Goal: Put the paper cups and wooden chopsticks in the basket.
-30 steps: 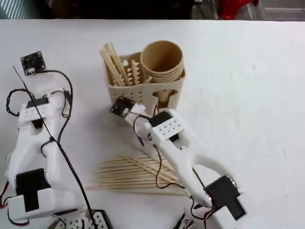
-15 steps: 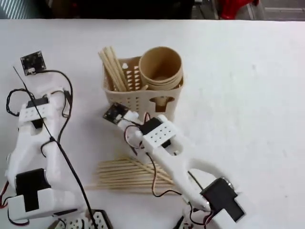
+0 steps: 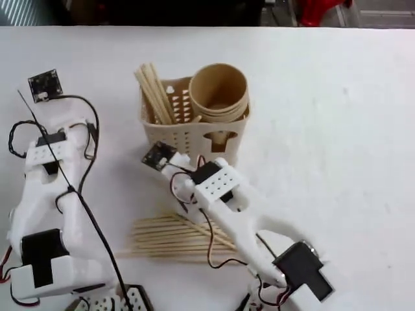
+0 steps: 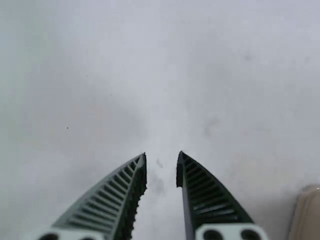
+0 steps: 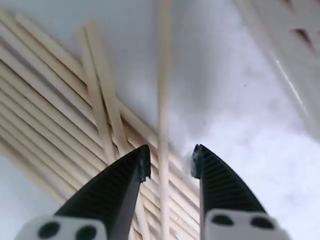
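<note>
The cream basket (image 3: 194,133) stands mid-table, holding stacked paper cups (image 3: 220,91) and a bundle of wooden chopsticks (image 3: 153,91). More chopsticks (image 3: 172,236) lie in a pile on the table in front of it. My right arm (image 3: 220,184) stretches from the front right to the space between pile and basket. In its wrist view the right gripper (image 5: 170,155) is open just above the pile (image 5: 70,115), with one loose chopstick (image 5: 163,90) running between its fingers, untouched. The basket wall (image 5: 292,45) is close by. My left gripper (image 4: 161,160) hangs slightly open over bare table.
My left arm (image 3: 48,162) lies along the left side of the table with black cables over it. A beige corner (image 4: 309,212) sits at the edge of the left wrist view. White table spreads to the right of and behind the basket.
My right arm has pulled back from the basket's front toward the pile, mostly in the first half second. The basket, tilted before, now stands straight. The left arm has not moved.
</note>
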Motion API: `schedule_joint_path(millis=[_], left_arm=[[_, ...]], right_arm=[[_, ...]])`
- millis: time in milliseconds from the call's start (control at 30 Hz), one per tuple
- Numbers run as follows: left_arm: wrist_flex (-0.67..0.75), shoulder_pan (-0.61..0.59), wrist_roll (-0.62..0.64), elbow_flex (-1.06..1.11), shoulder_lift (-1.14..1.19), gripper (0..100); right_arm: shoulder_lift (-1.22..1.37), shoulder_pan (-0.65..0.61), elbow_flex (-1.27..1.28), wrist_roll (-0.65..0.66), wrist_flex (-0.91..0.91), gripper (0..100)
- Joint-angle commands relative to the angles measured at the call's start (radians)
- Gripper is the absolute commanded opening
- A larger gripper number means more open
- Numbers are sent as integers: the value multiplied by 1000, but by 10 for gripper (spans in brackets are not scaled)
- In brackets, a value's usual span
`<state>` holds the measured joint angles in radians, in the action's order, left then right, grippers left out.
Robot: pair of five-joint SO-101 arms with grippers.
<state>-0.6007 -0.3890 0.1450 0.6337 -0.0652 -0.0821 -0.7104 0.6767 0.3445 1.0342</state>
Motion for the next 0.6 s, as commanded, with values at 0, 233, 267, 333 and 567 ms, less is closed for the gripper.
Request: schedule_joint_path(millis=[0,233,267,333,567], left_arm=[[18,-5,-12,-6,-10,120],[17,-5,-12,-6,-10,120],[17,-5,-12,-6,-10,120],[17,-5,-12,-6,-10,120],[14,-7,-12,-6,-10,120]], right_arm=[[-39,-1,23,-6,-59,149],[-39,1,35,-5,-76,149],[-39,1,35,-5,-76,149],[-39,1,40,-5,-94,148],[-42,4,104,-5,-173,145]])
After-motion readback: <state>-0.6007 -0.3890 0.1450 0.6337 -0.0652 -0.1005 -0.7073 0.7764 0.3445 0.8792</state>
